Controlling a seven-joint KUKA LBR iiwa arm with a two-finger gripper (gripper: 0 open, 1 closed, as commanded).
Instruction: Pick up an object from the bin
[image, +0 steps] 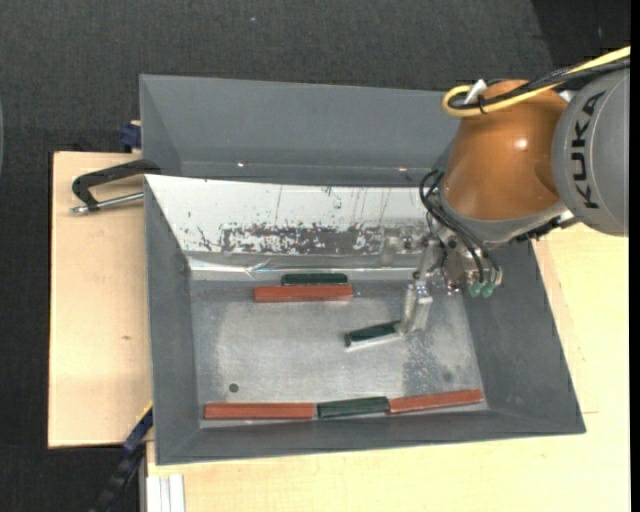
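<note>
My gripper (412, 320) hangs low over the right middle of the bin floor, reaching down from under the orange cover. Its tip is right at the right end of a small dark green bar (371, 336) that lies flat and slightly tilted in the middle of the bin. Whether it touches the bar I cannot tell. Nothing is visibly held. Farther left, near the back wall, a red-brown bar (303, 294) lies flat with another dark green bar (314, 280) just behind it.
Along the front wall three bars lie end to end: a red-brown one (258, 410), a dark green one (352, 407) and a red-brown one (435, 402). A small dark speck (233, 389) sits on the floor at the front left. The arm enters from the upper right.
</note>
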